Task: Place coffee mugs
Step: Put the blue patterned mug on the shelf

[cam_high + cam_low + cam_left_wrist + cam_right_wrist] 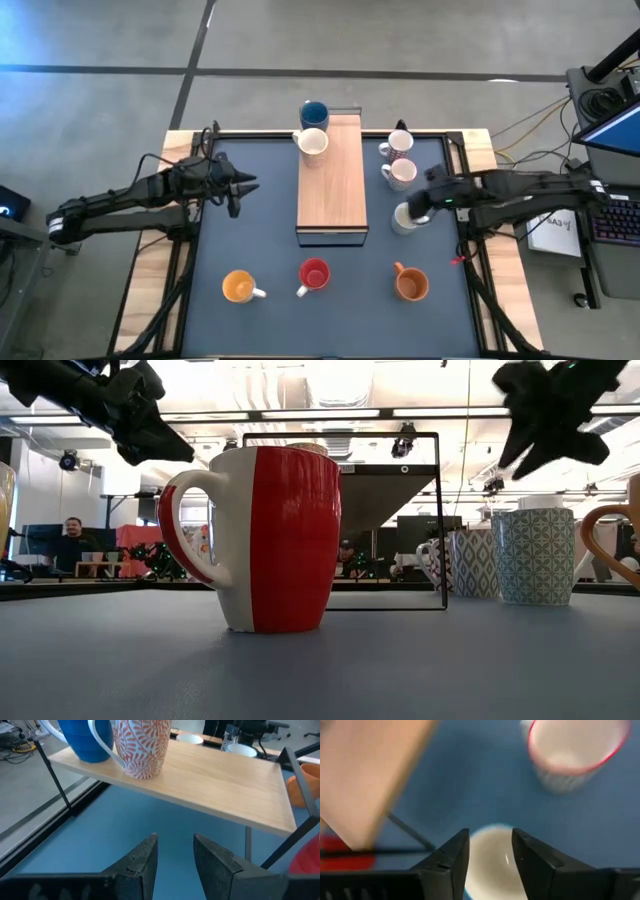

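A blue mug (314,113) and a white mug with an orange leaf pattern (142,745) stand on the far end of the raised light-wood board (332,185). Three more mugs stand right of it: two at the far right (400,142) (400,172) and a pale mug (403,219) nearer. My right gripper (490,850) hangs open above that pale mug (492,870), clear of it. A yellow mug (238,287), a red mug (314,275) and a brown-orange mug (411,284) stand along the near edge. My left gripper (175,852) waits open left of the board.
The board sits on a thin black frame (440,520) above the blue table top (250,235). Bare table lies between the board and my left gripper (248,186). Beyond the table's right side stands a desk with cables and a laptop (610,120).
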### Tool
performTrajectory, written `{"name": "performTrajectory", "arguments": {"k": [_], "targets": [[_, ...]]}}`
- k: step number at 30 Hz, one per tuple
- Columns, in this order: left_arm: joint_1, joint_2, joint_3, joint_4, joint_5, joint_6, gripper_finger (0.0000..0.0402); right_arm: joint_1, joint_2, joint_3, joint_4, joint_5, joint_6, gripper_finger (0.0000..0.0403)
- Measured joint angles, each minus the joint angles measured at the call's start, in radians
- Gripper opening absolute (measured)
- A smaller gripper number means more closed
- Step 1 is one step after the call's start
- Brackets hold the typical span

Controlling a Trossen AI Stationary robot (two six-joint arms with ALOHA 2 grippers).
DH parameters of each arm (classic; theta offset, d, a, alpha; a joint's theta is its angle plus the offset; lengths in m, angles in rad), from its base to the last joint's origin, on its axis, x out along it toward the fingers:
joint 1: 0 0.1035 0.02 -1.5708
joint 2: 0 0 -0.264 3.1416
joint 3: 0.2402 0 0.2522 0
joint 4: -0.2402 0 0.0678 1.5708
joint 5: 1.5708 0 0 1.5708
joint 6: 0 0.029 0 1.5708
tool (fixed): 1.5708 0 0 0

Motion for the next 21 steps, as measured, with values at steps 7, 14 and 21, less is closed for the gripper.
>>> {"name": "performTrajectory", "arguments": {"k": [7, 14, 21], "targets": [[0.0, -0.001, 0.0, -0.041, 0.0, -0.004, 0.0107, -0.002, 0.166, 0.133, -0.174, -0.105, -0.097, 0.0142], [0.0, 0.001, 0.0, -0.075, 0.0, -0.008, 0.0107, -0.002, 0.278, 0.279, -0.349, -0.186, -0.199, 0.0128], [0.0, 0.0, 0.0, -0.075, 0.0, -0.008, 0.0107, 0.001, 0.374, 0.332, -0.344, -0.258, -0.272, 0.0133]]}}
